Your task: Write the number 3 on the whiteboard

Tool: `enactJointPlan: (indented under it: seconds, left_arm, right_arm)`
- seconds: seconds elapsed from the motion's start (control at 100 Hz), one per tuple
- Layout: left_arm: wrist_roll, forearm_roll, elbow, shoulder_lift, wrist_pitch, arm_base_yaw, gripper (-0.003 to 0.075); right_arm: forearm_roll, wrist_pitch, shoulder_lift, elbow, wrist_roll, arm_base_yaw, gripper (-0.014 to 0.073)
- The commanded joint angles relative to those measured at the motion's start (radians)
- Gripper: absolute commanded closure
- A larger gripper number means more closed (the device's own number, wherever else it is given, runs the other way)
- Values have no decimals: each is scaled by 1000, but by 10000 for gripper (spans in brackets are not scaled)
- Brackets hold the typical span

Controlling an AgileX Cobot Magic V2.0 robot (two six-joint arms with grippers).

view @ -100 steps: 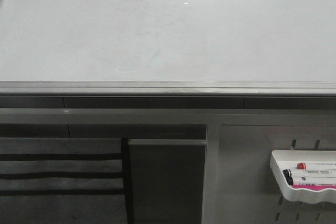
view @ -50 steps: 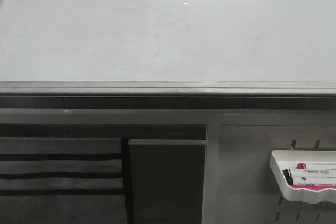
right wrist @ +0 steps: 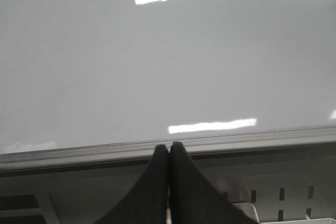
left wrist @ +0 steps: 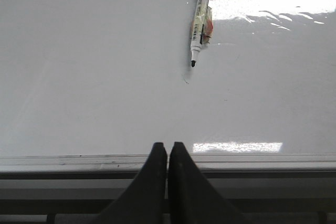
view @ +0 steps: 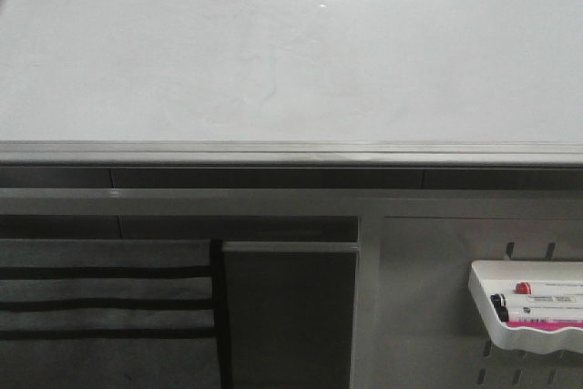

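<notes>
The whiteboard (view: 182,52) fills the upper front view, glossy white with faint smudges and a bright reflection; its grey rim (view: 291,150) runs below it. No drawn 3 shows on it. In the left wrist view a white marker (left wrist: 199,19) with a black tip sticks to the board (left wrist: 94,77), tip pointing toward the rim, with a tiny dark mark just past its tip. My left gripper (left wrist: 167,148) is shut and empty, level with the rim, well short of the marker. My right gripper (right wrist: 169,147) is shut and empty at the rim (right wrist: 79,156). Neither gripper shows in the front view.
A small white marker tray (view: 533,307) holding a red-capped and two black-capped markers hangs on a pegboard panel at the lower right. A dark panel (view: 290,316) and a grey striped surface (view: 105,307) sit below the rim.
</notes>
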Motion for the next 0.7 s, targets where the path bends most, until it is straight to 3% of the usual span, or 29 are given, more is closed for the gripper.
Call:
enactJointPlan:
  seconds: [0.0, 0.55, 0.69]
  left_arm:
    - [-6, -4, 7, -27, -82, -3, 741]
    - [-6, -5, 7, -27, -103, -3, 741]
    - [-6, -148, -39, -27, -123, -3, 741]
  right_arm:
    - [-9, -86, -15, 27, -7, 2, 663]
    - [-9, -83, -15, 21, -7, 2, 663]
    - [10, -7, -15, -60, -7, 2, 663]
